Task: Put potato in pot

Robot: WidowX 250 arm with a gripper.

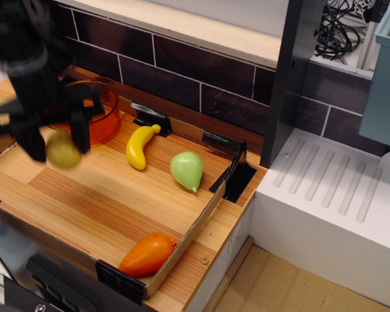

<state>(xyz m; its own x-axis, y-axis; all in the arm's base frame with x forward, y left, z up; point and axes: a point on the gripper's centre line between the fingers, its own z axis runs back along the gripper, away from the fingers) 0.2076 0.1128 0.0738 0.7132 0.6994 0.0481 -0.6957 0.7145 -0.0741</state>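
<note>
My gripper (57, 146) is shut on the yellow-tan potato (63, 152) and holds it lifted above the wooden tray floor at the left. The black fingers (80, 135) flank the potato on both sides. The arm is motion-blurred. The orange translucent pot (99, 120) stands just behind and to the right of the gripper at the tray's back left corner, partly hidden by the arm.
A yellow banana (141, 145) and a pale green pear (186, 170) lie mid-tray. An orange carrot (147, 254) lies at the front corner. The wooden tray (123, 208) has black corner brackets. A dark tiled wall stands behind; a white drainboard (338, 195) lies to the right.
</note>
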